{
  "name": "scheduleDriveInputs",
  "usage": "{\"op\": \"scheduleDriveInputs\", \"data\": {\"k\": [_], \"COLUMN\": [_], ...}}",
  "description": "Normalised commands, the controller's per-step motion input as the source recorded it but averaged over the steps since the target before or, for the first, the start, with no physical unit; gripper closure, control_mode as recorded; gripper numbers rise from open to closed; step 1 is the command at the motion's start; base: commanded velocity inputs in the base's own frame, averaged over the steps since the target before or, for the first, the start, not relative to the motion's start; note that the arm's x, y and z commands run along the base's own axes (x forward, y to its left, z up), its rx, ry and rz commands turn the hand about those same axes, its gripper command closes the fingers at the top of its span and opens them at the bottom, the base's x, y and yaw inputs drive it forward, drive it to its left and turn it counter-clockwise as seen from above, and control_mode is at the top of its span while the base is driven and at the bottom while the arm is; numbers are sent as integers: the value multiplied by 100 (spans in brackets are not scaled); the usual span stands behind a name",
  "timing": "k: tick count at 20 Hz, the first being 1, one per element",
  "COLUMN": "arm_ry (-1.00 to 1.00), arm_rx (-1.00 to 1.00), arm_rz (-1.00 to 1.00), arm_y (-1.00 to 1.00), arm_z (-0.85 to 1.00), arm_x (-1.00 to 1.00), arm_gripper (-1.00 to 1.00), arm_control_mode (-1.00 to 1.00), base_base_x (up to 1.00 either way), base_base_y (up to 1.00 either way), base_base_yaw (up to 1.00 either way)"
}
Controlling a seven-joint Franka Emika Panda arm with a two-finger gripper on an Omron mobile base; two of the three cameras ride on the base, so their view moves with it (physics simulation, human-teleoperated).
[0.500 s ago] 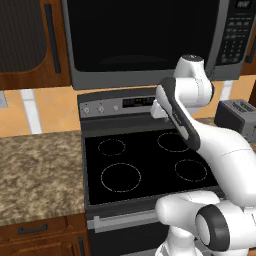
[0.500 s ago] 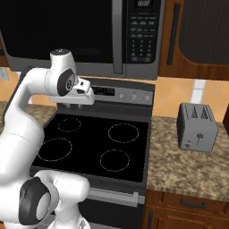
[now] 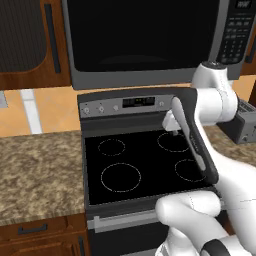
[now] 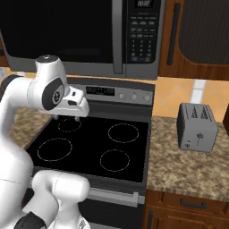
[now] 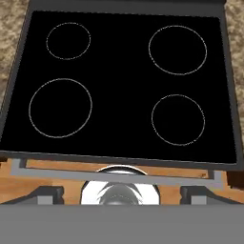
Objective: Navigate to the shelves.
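The shelves are out of view. My gripper (image 3: 170, 125) hangs in front of a black glass cooktop (image 3: 145, 170), high above my own base. In the right base view the gripper (image 4: 67, 117) only appears in line with the rear left burner. In the hand view its two dark fingertips (image 5: 47, 193) stand wide apart, so it is open and holds nothing. The four burner rings lie ahead of it.
A black microwave (image 3: 145, 40) hangs above the stove. Dark-doored wooden cabinets (image 3: 25, 40) flank it on both sides (image 4: 201, 36). Granite counter (image 3: 40, 175) runs left of the stove. On the counter to the right stands a grey toaster (image 4: 197, 127).
The arm's upper joint has drawn back toward the base, showing larger and further to the side in both base views. Stove and counters have hardly shifted.
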Motion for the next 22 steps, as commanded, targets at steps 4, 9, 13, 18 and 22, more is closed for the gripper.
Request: {"op": "scheduleDriveInputs", "data": {"k": [4,9,13,18,22], "arm_ry": [-5,0,0,0,0], "arm_rx": [0,0,0,0,0], "arm_rz": [-2,0,0,0,0], "arm_y": [-7,0,0,0,0], "arm_z": [0,0,0,0,0], "arm_x": [-50,0,0,0,0], "arm_gripper": [-100,-100,-100,-100,-100], "arm_control_mode": [100,100,100,100,100], "base_base_x": [-45,-100,-17,0,0], "base_base_y": [-28,-60,-4,0,0], "base_base_yaw": [0,26,94,100,100]}}
